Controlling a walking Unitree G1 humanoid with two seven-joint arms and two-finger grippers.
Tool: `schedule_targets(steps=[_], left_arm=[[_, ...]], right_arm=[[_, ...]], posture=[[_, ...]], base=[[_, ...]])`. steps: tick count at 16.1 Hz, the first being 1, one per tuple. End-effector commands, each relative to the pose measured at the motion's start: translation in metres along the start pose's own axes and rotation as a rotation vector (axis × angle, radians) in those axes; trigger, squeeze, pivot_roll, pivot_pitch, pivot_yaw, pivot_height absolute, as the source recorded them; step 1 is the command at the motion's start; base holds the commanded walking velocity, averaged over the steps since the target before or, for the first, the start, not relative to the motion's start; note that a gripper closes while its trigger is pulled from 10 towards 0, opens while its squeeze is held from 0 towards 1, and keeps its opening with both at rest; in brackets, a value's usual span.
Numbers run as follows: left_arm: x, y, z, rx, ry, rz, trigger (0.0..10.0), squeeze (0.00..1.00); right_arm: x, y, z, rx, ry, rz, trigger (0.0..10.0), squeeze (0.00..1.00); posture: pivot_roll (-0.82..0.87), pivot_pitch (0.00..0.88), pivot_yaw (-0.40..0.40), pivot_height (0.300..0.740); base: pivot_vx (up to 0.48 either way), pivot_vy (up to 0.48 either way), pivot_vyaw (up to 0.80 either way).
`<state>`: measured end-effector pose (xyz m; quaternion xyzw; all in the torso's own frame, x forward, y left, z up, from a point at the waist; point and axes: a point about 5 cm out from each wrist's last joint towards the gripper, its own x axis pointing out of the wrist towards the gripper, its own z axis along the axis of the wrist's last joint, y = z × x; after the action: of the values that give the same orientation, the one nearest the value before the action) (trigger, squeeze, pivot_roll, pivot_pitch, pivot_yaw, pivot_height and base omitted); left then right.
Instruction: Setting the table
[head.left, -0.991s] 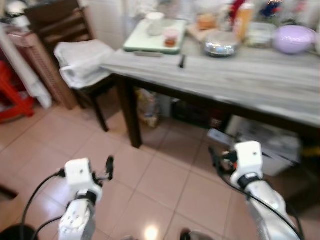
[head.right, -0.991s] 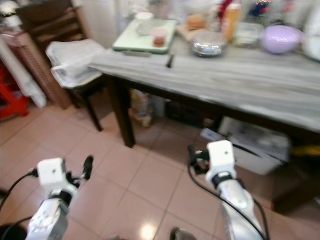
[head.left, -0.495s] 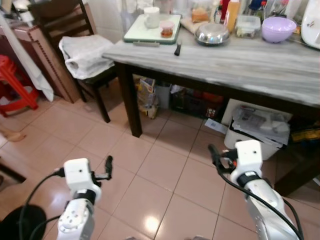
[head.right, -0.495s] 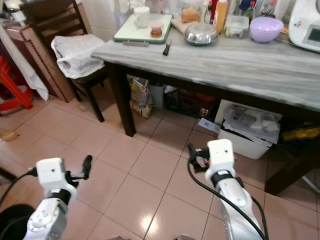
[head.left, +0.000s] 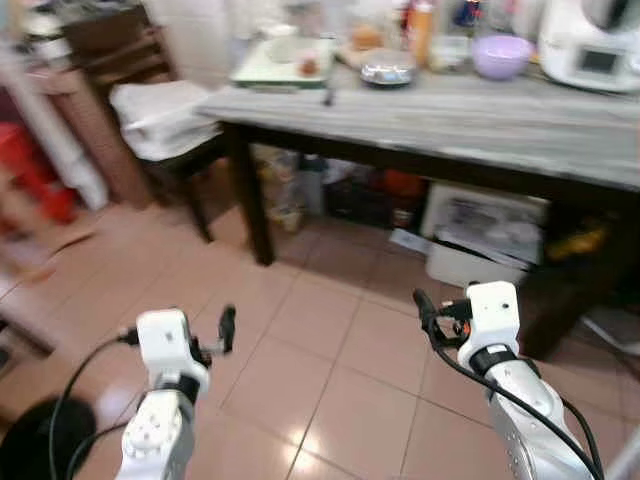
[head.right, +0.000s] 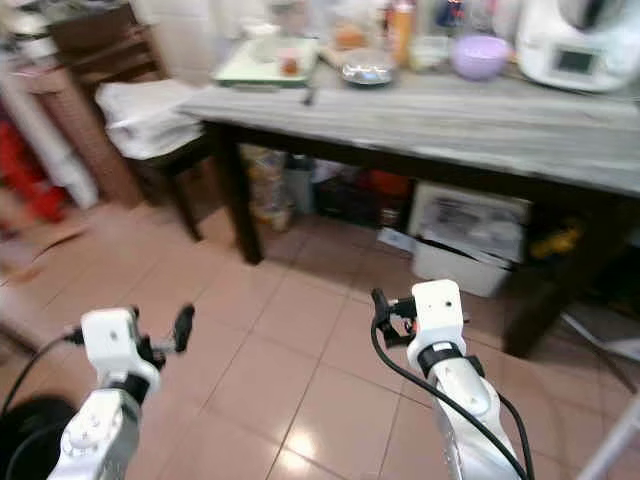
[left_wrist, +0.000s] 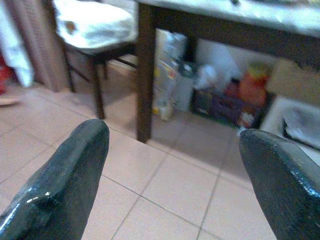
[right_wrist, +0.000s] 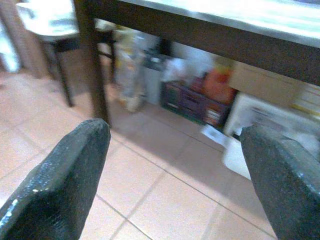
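The long table (head.left: 480, 125) runs left-right, with a knife (head.left: 327, 97) pointing away.

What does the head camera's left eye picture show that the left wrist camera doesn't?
The left eye view takes in the tabletop, with a purple bowl, a metal lid, a white appliance, and both open, empty hands: left hand, right hand. The left wrist view gives a close look at its own two black fingers and an orange container under the table. Both share the chair with white bags, the table leg and the tiled floor.
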<state>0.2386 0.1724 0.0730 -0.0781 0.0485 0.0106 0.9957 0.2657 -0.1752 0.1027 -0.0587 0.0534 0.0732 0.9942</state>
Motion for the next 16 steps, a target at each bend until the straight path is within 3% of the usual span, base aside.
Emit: schedule_targets(steps=[1, 5, 10, 16], left_arm=[[-0.0024, 0.0025, -0.0035, -0.002, 0.021, 0.001, 10.0, 0.00], [-0.0038, 0.0011, -0.0055, -0.023, 0.033, -0.009, 10.0, 0.00], [-0.0021, -0.0028, -0.0052, -0.029, 0.034, -0.024, 10.0, 0.00], [0.0006, -0.0052, -0.0046, -0.032, 0.034, -0.030, 10.0, 0.00]], right_arm=[[-0.0009, -0.0010, -0.0029, 0.003, 0.016, -0.012, 10.0, 0.00], [-0.0010, 0.0012, -0.0026, -0.003, 0.021, -0.004, 10.0, 0.00], [-0.0009, 0.0018, -0.0018, -0.002, 0.018, -0.003, 10.0, 0.00], [0.0030, 0.0009, 0.0056, -0.026, -0.011, -0.002, 10.0, 0.00]], posture=[[-0.10, 0.101, 0.073, 0.740], [-0.10, 0.112, 0.071, 0.740], [-0.11, 0.114, 0.073, 0.740], [-0.11, 0.114, 0.078, 0.740]], base=[[0.000, 0.000, 0.00], [0.000, 0.000, -0.44], [0.000, -0.286, -0.69], [0.000, -0.321, 0.00]])
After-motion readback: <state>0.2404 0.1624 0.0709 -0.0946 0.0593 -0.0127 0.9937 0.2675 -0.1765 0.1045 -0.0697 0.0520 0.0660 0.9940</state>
